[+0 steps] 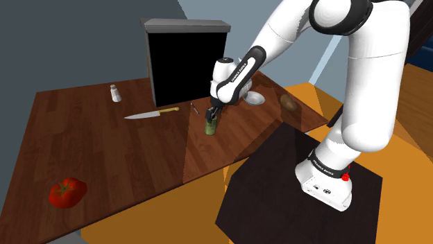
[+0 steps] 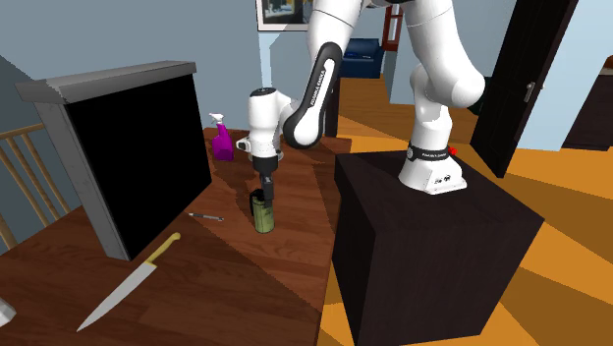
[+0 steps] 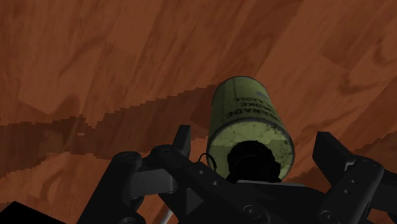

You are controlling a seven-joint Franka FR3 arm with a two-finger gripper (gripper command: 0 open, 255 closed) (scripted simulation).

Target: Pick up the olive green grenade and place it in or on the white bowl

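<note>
Shoulder view: the green grenade point(image 1: 211, 126), shaped like a can, stands upright near the middle of the brown wooden table point(image 1: 104, 149).
Gripper: the black gripper point(image 1: 214, 114) points down, right over the top of the grenade.
Fingers: in the wrist view the two fingers point(image 3: 182, 141) are spread apart, one on each side of the grenade's top. There is a gap on both sides, so they are not pinching it.
Bowl: the white bowl point(image 1: 257, 99) sits farther back on the table, partly hidden behind the arm and apart from the grenade.
Knife: a knife point(image 1: 151, 113) lies flat toward the shoulder view's left of the grenade.
Shaker: a small white shaker point(image 1: 115, 93) stands beyond the knife.
Tomato: a red tomato point(image 1: 67, 191) lies at the near left corner, well apart from the grenade.
Black box: a big black box point(image 1: 187, 66) stands at the far edge of the table.
Second exterior view: a purple spray bottle point(image 2: 224, 145) stands on the table behind the arm.
</note>
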